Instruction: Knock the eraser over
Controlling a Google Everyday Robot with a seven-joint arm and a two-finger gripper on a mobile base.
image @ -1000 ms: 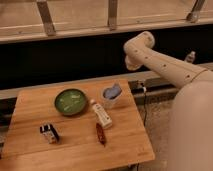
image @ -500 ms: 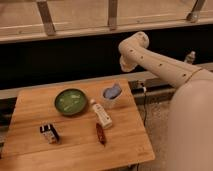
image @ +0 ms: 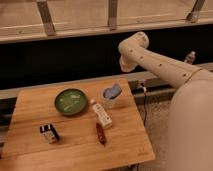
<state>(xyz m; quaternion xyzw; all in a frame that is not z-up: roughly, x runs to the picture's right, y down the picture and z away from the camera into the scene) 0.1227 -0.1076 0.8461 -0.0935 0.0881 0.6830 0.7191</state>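
Note:
The eraser (image: 49, 133), a small block with a black top and a white body with a tan-orange patch, stands near the front left of the wooden table (image: 30, 107). My white arm comes in from the right and bends high behind the table's back right corner. My gripper (image: 124, 63) is at the arm's lower end there, above and behind the white cup, far from the eraser and dark against the black wall.
A green bowl (image: 70, 101) sits at the table's back middle. A white cup with something bluish (image: 111, 95) stands at the back right. A white labelled bottle (image: 102, 114) lies in the middle, with a slim dark-red object (image: 100, 133) in front of it.
My arm's bend has swung a little to the left, toward the table. The things on the table have not moved.

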